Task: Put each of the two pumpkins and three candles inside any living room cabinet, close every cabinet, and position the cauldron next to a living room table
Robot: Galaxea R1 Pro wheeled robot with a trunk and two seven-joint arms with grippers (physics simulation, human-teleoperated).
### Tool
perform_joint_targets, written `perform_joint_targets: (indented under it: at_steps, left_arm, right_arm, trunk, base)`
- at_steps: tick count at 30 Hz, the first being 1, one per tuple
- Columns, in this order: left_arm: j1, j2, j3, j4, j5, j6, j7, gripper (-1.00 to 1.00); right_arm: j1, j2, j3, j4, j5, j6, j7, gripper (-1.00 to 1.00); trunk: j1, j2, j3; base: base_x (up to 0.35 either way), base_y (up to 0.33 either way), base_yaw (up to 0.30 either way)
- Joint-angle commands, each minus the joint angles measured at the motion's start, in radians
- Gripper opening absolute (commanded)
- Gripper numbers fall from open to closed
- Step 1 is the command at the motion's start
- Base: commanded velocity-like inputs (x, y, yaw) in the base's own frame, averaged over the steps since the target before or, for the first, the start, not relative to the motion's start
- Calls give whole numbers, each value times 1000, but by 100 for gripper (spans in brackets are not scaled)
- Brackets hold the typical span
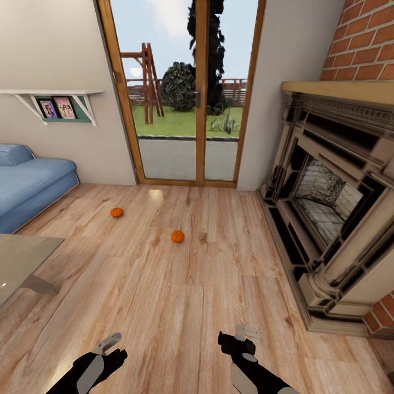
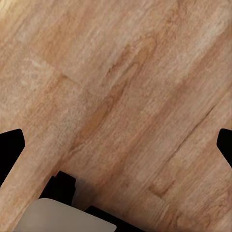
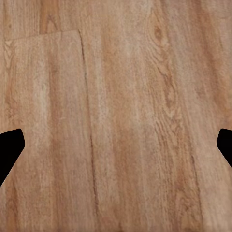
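Observation:
Two small orange pumpkins lie on the wooden floor ahead: one pumpkin (image 1: 116, 212) further off to the left, the other pumpkin (image 1: 177, 236) nearer the middle. A corner of the grey glass table (image 1: 22, 257) juts in at the left edge. My left gripper (image 1: 108, 344) and right gripper (image 1: 246, 331) hang low over the floor, well short of both pumpkins. In the wrist views the left gripper (image 2: 116, 145) and right gripper (image 3: 116, 145) stand open, with bare planks between the fingers. The candles, the cabinet and the cauldron are out of view.
A blue sofa (image 1: 27, 183) stands at the left under a wall shelf (image 1: 54, 96) with photos. A large fireplace (image 1: 334, 208) with a brick chimney lines the right side. Glass doors (image 1: 186, 93) to the garden close the far wall. Open floor lies between.

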Motion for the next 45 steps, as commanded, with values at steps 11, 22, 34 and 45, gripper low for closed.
perform_joint_targets:
  at_steps: [11, 22, 34, 45]
  left_arm:
    - [0, 0, -2, -2, 12, 4, 7, 100]
    - [0, 0, -2, -2, 12, 4, 7, 100]
    - [0, 2, -2, -2, 13, 4, 7, 100]
    - [0, 1, -2, -2, 12, 4, 7, 100]
  right_arm:
    - [-1, 0, 7, 0, -18, -5, -5, 100]
    - [-1, 0, 6, 0, -22, -2, -8, 100]
    - [-1, -6, -6, -3, -27, 75, -9, 100]
    - [-1, -7, -7, -4, -29, 108, -8, 100]
  trunk:
    - [0, -1, -12]
    - [0, -1, -23]
    - [0, -1, -31]
    - [0, -1, -31]
  base:
    - [-2, 0, -153]
    - [-39, 12, -225]
    - [78, 15, -255]
    - [38, 11, -272]
